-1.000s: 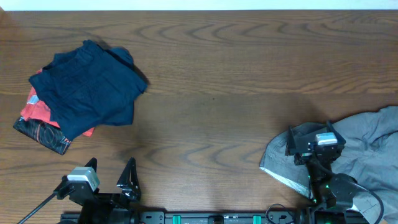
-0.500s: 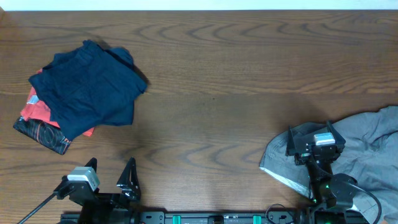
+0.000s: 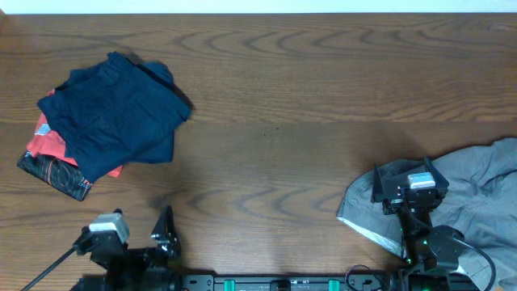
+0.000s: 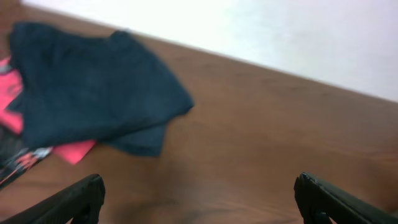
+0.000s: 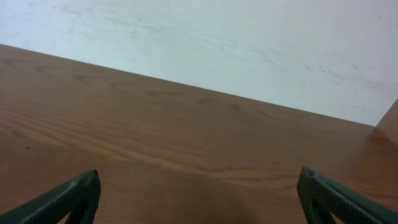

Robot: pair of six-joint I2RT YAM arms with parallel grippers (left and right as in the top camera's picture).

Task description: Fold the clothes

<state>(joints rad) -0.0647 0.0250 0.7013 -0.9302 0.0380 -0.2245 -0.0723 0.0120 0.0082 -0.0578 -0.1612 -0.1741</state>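
Navy garment (image 3: 113, 117) on a pile, grey garment (image 3: 477, 194) loose, both end effectors spread

Landmark is the navy garment, lying roughly flat on the wood counter (image 3: 283, 105).
- Red garment (image 3: 48, 141) sits under the navy garment and pokes out on its robot-left edge.
- Black patterned garment (image 3: 52, 174) is at the bottom of the same pile, showing at the corner of the navy garment nearest the robot.
- Grey garment is well apart from the navy garment, across the counter to the robot's right and closer to the robot. It is crumpled, not folded, and runs off the frame edge.
- Left end effector (image 3: 141, 222) is near the counter edge, on the robot side of the navy garment, apart from it. Fingers are spread wide with nothing between them. The left wrist view is a bit blurred and shows the navy garment (image 4: 87, 87) ahead with red (image 4: 9, 93) peeking out beside it.
- Right end effector (image 3: 406, 174) is well apart from the navy garment, over the grey garment's edge that faces it. Fingers are spread, with only bare counter and wall between them in the right wrist view (image 5: 199, 186). It doesn't touch the cloth.
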